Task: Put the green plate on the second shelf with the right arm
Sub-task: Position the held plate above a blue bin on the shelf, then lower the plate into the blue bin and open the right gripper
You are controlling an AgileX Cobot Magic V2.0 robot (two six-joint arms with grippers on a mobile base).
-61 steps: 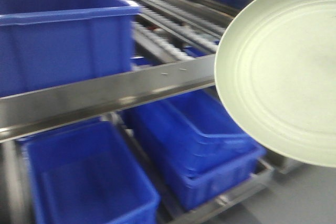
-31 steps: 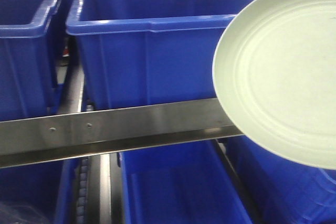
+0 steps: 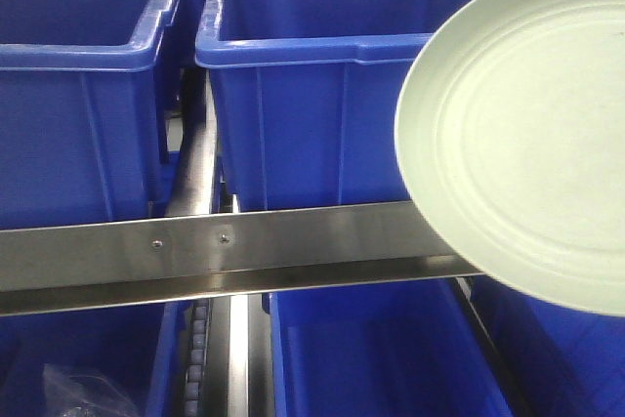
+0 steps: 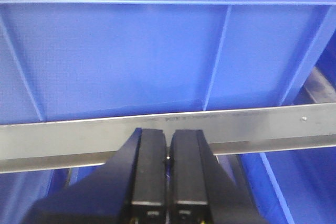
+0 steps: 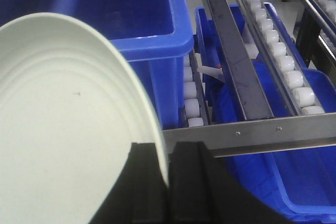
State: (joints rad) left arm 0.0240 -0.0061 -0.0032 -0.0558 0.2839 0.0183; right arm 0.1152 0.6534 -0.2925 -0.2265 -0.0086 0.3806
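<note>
The green plate (image 3: 518, 134) is held up on edge at the right of the front view, its inside with faint rings facing the camera. In the right wrist view the plate (image 5: 68, 114) fills the left side. My right gripper (image 5: 167, 153) is shut on its rim, one black finger on each face. The plate hangs in front of a steel shelf rail (image 3: 225, 251) and a blue bin (image 3: 312, 114). My left gripper (image 4: 168, 142) is shut and empty, close to the steel rail (image 4: 63, 137) below a blue bin (image 4: 157, 51).
Blue bins stand on the upper shelf (image 3: 78, 95) and on the lower level (image 3: 381, 349). White roller tracks (image 5: 275, 45) run between the bins. A steel bar (image 5: 231, 45) runs back from the rail. A clear plastic bag (image 3: 83, 393) lies at lower left.
The view has swung across the rack: the bins and rail have shifted right in the front view and are now sharp. The plate stays in the same place at the right.
</note>
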